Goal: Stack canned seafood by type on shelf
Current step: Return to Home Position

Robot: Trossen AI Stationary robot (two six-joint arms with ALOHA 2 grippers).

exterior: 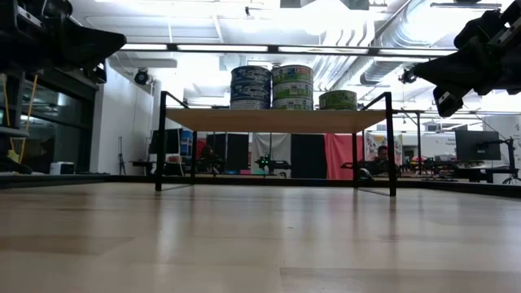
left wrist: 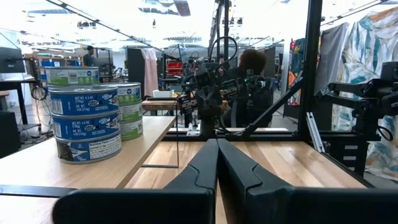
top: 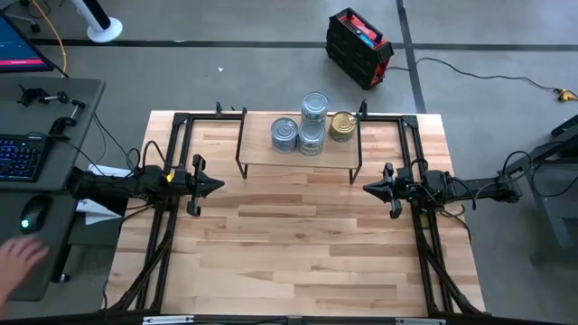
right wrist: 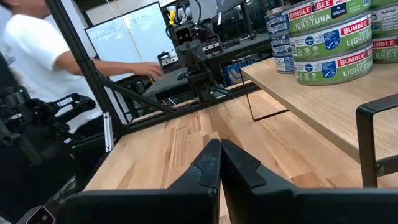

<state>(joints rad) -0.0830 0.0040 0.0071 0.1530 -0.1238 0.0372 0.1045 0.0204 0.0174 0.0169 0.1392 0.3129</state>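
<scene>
The shelf (top: 298,155) stands at the table's far middle on black wire legs. On it rest stacks of canned seafood: blue-labelled tins (left wrist: 87,124) (exterior: 251,87), green-labelled tins (right wrist: 333,40) (exterior: 292,86), and a gold-lidded tin (top: 342,126) at the right. My left gripper (top: 217,186) (left wrist: 217,144) hovers shut by the table's left side, pointing level toward the middle. My right gripper (top: 368,188) (right wrist: 221,144) hovers shut by the right side, facing it. Neither holds anything.
Black frame rails (top: 167,226) (top: 424,244) run along the table's left and right sides. Bare wooden tabletop (top: 298,244) lies between the grippers and toward the near edge. A person's hand (top: 18,262) rests at a desk left of the table.
</scene>
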